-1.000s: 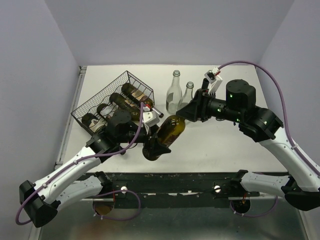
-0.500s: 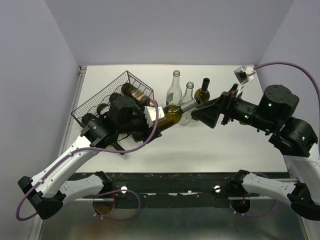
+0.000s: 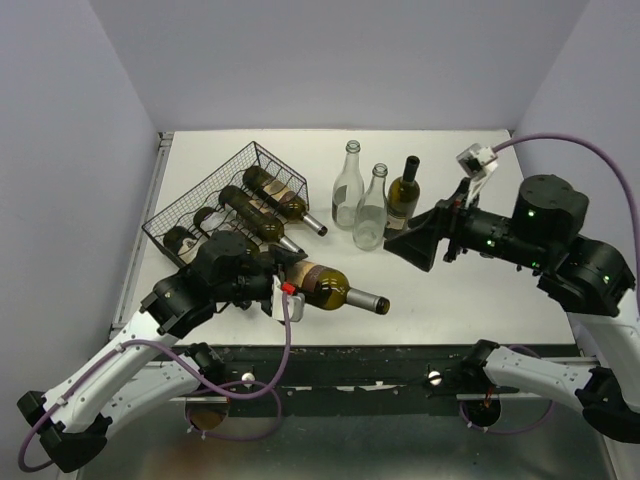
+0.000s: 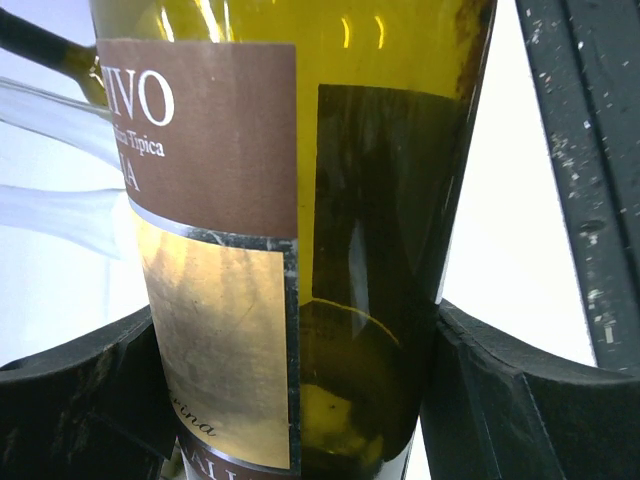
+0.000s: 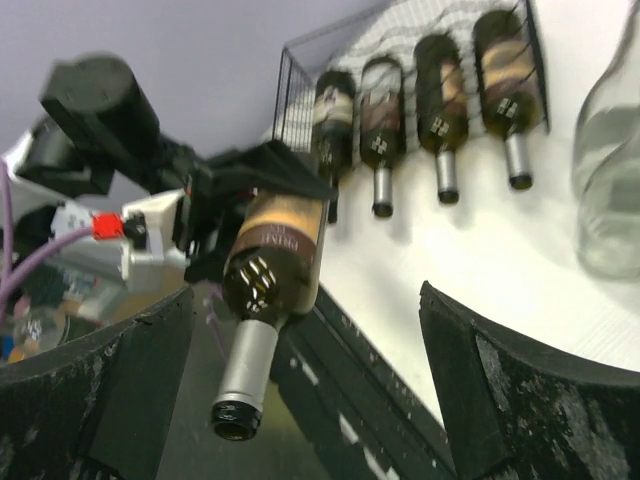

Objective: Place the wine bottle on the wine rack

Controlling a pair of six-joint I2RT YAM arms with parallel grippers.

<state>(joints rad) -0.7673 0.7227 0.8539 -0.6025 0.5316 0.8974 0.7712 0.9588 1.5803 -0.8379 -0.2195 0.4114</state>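
Note:
A dark green wine bottle (image 3: 322, 285) with a brown and gold label hangs level over the table's near edge, its silver neck pointing right. My left gripper (image 3: 283, 287) is shut on its lower body. In the left wrist view the bottle (image 4: 300, 200) fills the gap and both pads (image 4: 500, 400) press its sides. The black wire wine rack (image 3: 200, 186) stands at the back left with several bottles lying in it. My right gripper (image 3: 400, 243) is open, right of the bottle and apart from it. The right wrist view shows the bottle (image 5: 272, 260) neck-first and the wine rack (image 5: 420, 20) behind.
Two clear bottles (image 3: 347, 185) (image 3: 371, 208) and a dark green one (image 3: 404, 193) stand upright at the table's middle back, just left of my right gripper. A clear bottle (image 5: 610, 150) fills the right wrist view's right edge. The black front rail (image 3: 380, 360) runs below the held bottle.
My right gripper has let go of the bottle's neck, opened wide and drawn back to the right. My left arm has swung the bottle down to level and pulled it toward the near edge.

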